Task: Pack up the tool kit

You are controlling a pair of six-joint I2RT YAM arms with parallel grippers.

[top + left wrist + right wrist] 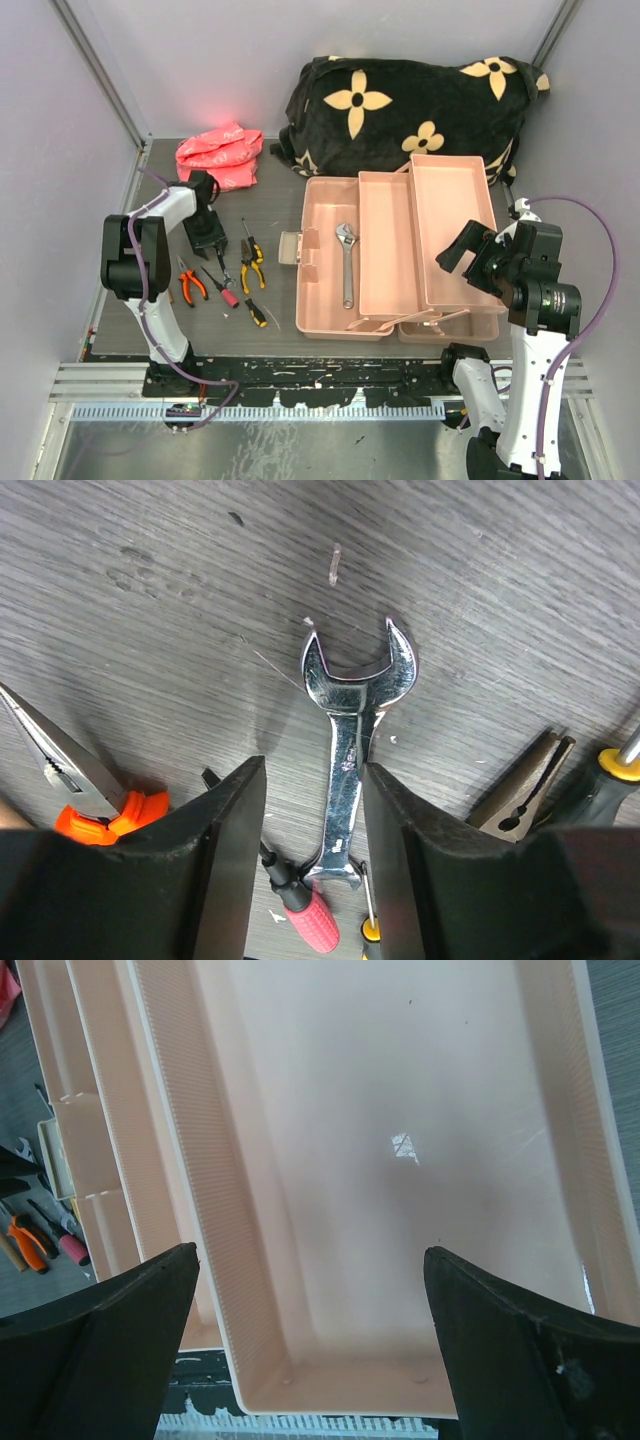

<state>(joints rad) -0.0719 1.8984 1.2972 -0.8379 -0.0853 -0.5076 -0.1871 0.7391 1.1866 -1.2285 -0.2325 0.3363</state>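
top external: one wrench (346, 262) in the box (318, 215), pliers (252, 268) and screwdrivers (222, 288) outside at centre left, left claw (312, 772) part open, right claw (310, 1253) wide.

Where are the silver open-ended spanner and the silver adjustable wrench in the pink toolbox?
Silver open-ended spanner (345, 780): left wrist view, on its shank.
Silver adjustable wrench (347, 270): top external view, on its handle.

Orange pliers (75, 780) partly behind jaws, seemingly.
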